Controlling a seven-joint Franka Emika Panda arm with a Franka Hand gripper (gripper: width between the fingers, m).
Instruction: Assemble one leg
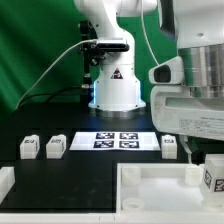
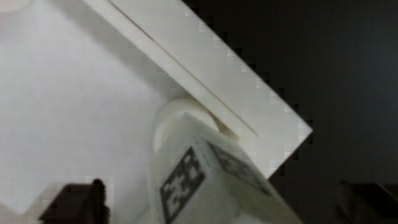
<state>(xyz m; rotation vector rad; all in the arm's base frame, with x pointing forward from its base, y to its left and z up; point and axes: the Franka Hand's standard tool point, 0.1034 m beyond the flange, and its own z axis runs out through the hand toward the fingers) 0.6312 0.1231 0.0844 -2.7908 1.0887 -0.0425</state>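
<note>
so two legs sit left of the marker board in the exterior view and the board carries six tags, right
No: the exterior view shows four tags on the marker board, not six. Two legs do sit on its left.

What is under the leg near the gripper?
A corner of the tabletop, with a round bump poking out. The leg covers the rest of the bump; whether they touch is hidden.

The exterior view is bright and evenly lit. The white parts almost wash out against the black table, and a bluish glow lies on the robot base. Shadows are soft. The wrist view is grainy and blurred: the leg shows an unsharp tag, and the dark corners lose detail.
</note>
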